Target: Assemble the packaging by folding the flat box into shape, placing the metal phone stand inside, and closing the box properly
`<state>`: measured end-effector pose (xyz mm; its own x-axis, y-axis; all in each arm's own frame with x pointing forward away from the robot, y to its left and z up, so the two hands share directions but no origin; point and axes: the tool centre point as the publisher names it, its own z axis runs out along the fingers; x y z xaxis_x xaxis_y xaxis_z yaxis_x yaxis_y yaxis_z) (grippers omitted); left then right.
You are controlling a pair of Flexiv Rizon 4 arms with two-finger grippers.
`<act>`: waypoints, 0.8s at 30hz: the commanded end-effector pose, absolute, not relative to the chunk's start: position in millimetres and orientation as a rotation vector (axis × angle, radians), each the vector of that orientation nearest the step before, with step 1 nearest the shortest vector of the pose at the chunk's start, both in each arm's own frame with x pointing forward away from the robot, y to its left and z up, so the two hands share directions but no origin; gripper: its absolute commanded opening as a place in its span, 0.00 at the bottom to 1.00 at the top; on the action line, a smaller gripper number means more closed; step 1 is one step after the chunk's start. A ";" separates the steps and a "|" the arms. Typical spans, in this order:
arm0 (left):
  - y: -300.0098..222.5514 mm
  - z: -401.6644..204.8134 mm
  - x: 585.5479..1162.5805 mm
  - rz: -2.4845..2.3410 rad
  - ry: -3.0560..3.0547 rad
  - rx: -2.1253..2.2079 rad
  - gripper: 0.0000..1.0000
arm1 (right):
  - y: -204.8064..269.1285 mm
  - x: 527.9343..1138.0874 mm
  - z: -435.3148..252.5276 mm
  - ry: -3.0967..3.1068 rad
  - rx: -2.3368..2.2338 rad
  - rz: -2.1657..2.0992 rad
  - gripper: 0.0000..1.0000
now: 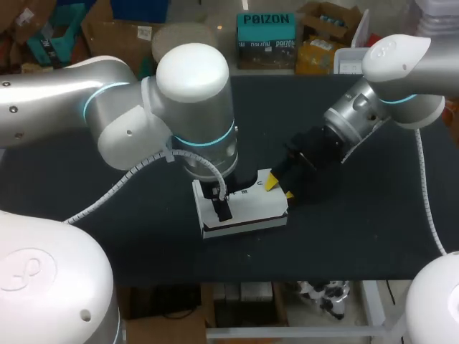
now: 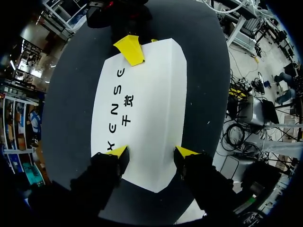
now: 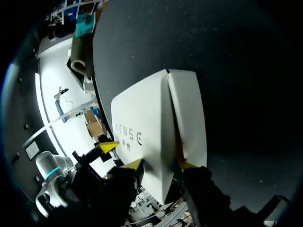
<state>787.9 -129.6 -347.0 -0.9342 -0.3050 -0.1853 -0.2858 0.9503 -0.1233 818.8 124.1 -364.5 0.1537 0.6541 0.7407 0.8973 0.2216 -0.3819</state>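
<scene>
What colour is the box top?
The box is white with black lettering, clearest in left wrist view.

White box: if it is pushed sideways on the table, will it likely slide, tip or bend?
The white box lies low on a broad face, so it probably slides on the table rather than tips. Its thin folded panels, seam showing, may flex if squeezed.

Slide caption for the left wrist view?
Left gripper open over the white box; right gripper at its far end.

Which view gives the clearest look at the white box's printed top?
The left wrist view: the white box fills it, lettering facing the camera. The head view has the left arm covering part; the right wrist view sees it slanted from one end.
</scene>
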 end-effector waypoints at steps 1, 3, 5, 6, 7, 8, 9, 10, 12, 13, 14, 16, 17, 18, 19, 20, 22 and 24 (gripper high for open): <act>-131.0 -348.4 787.3 -0.118 2.875 -0.450 0.60 | 125.2 820.6 -366.0 -1.571 -1.502 -0.327 0.45; -131.6 -348.8 788.5 -0.103 2.866 -0.445 0.60 | 125.2 820.6 -366.0 -1.571 -1.502 -0.327 0.45; -132.4 -349.4 789.8 -0.086 2.854 -0.443 0.60 | 125.2 820.6 -366.0 -1.571 -1.502 -0.327 0.45; -132.6 -349.5 790.3 -0.086 2.849 -0.442 0.58 | 125.2 820.6 -366.0 -1.571 -1.502 -0.327 0.45; -132.9 -349.6 790.5 -0.086 2.848 -0.439 0.57 | 125.2 820.6 -366.0 -1.571 -1.502 -0.327 0.45; -133.5 -349.5 791.0 -0.082 2.841 -0.441 0.54 | 125.2 820.6 -366.0 -1.571 -1.502 -0.327 0.45; -133.7 -349.5 791.3 -0.081 2.840 -0.441 0.49 | 125.2 820.6 -366.0 -1.571 -1.502 -0.327 0.44; -133.9 -349.5 791.8 -0.073 2.832 -0.441 0.49 | 125.2 820.6 -366.0 -1.571 -1.502 -0.327 0.44; -134.2 -349.6 792.5 -0.072 2.819 -0.433 0.49 | 125.2 820.6 -366.0 -1.571 -1.502 -0.327 0.44; -134.3 -349.6 792.6 -0.072 2.818 -0.431 0.49 | 125.2 820.6 -366.0 -1.571 -1.502 -0.327 0.44; -135.0 -349.9 793.1 -0.056 2.808 -0.436 0.49 | 125.2 820.6 -366.0 -1.571 -1.502 -0.327 0.44; -135.8 -350.6 793.7 -0.058 2.807 -0.427 0.50 | 125.2 820.6 -366.0 -1.571 -1.502 -0.327 0.44; -136.1 -350.9 794.2 -0.053 2.801 -0.432 0.50 | 125.2 820.6 -366.0 -1.571 -1.502 -0.327 0.44; -136.2 -351.0 794.3 -0.055 2.799 -0.426 0.49 | 125.2 820.6 -366.0 -1.571 -1.502 -0.327 0.44; -136.6 -351.5 794.8 -0.049 2.790 -0.430 0.49 | 125.2 820.6 -366.0 -1.571 -1.502 -0.327 0.44; -136.9 -352.1 795.2 -0.041 2.784 -0.433 0.48 | 125.2 820.6 -366.0 -1.571 -1.502 -0.327 0.44; -137.0 -352.3 795.3 -0.049 2.774 -0.429 0.47 | 125.2 820.6 -366.0 -1.571 -1.502 -0.327 0.44; -137.0 -352.3 795.3 -0.048 2.765 -0.430 0.42 | 125.2 820.6 -366.0 -1.571 -1.502 -0.327 0.44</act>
